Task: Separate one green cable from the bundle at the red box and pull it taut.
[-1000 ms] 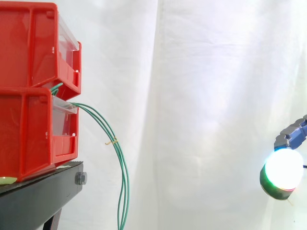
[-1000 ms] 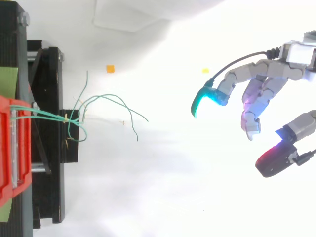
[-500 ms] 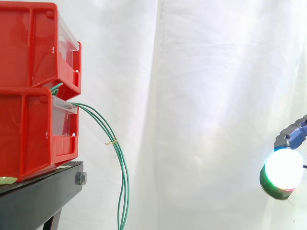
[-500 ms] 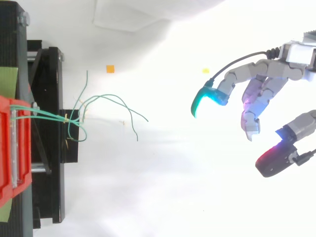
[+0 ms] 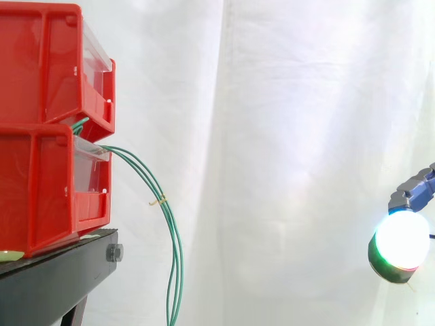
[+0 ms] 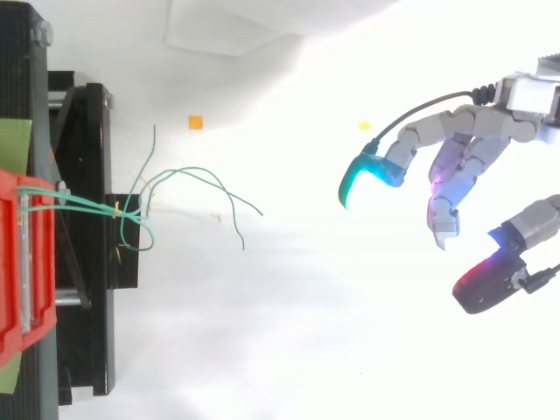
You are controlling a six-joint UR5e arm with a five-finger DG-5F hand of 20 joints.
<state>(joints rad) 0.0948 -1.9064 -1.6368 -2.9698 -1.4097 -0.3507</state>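
Green cables [image 5: 165, 210] come out between the two stacked red boxes [image 5: 47, 129] at the left and hang down in a loose bundle, tied by a small tan twist. From above, the cables [image 6: 188, 188] fan out to the right of the box front [image 6: 26, 262] with their ends free. My hand [image 6: 468, 157] hovers far to the right, well apart from the cables, fingers spread and relaxed, holding nothing. One glowing fingertip [image 5: 401, 244] shows at the right edge of the side view.
The boxes rest on a black stand [image 5: 61, 278], whose frame [image 6: 83, 236] lies under the cables in the top view. A white curtain hangs behind. Small orange [image 6: 195, 122] and yellow [image 6: 364, 126] scraps lie on the white floor.
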